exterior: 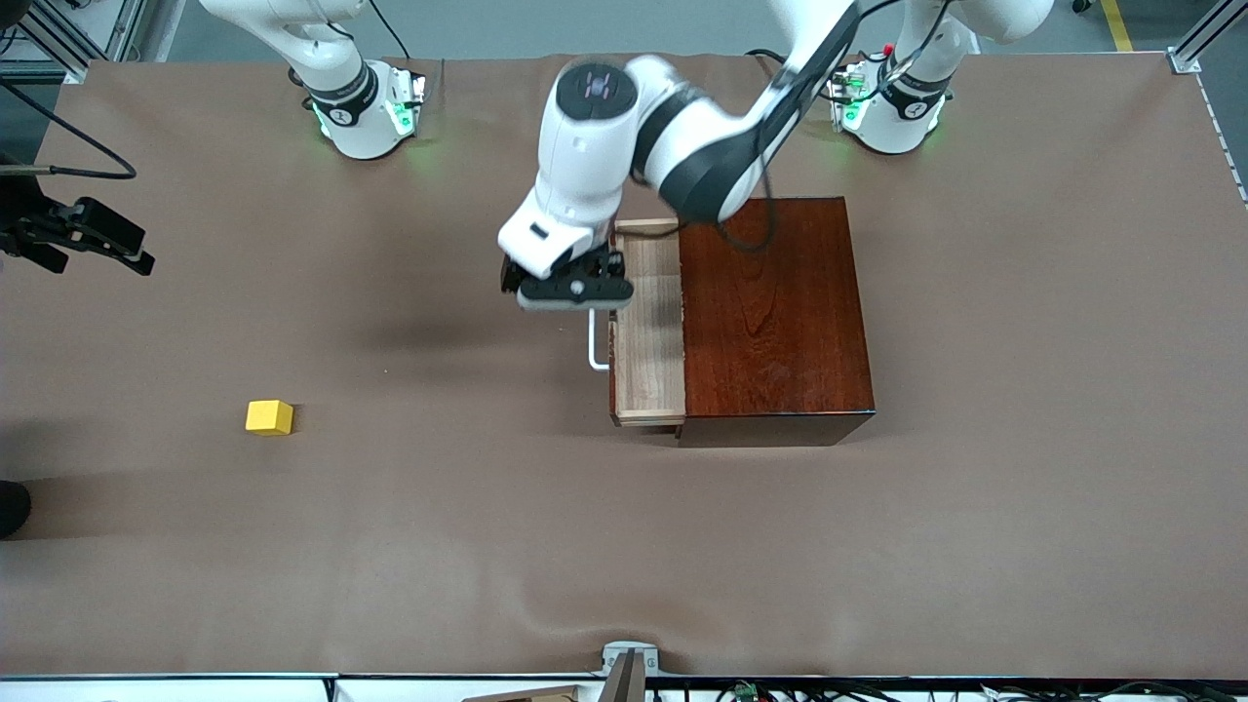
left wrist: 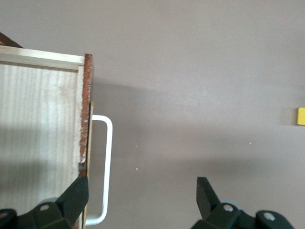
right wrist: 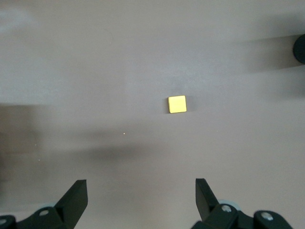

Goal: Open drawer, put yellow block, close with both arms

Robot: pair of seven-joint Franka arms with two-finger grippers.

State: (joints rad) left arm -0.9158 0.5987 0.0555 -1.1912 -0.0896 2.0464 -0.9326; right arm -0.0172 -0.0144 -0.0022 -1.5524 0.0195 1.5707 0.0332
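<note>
The drawer [exterior: 648, 331] stands partly pulled out of the mahogany box [exterior: 775, 312], its pale tray empty. Its white handle [exterior: 595, 346] points toward the right arm's end of the table. My left gripper [exterior: 570, 291] hovers over the handle, open; in the left wrist view [left wrist: 143, 183] the handle [left wrist: 108, 162] lies between the fingers, close to one, untouched, beside the tray [left wrist: 38, 129]. The yellow block [exterior: 269, 417] sits on the table toward the right arm's end. My right gripper [right wrist: 141, 183] is open, high over the table, with the block [right wrist: 177, 104] below it.
Brown cloth covers the table [exterior: 624, 546]. A dark object [exterior: 12, 507] sits at the table's edge at the right arm's end, nearer the front camera than the block. Black gear with a cable [exterior: 83, 234] shows at that same edge.
</note>
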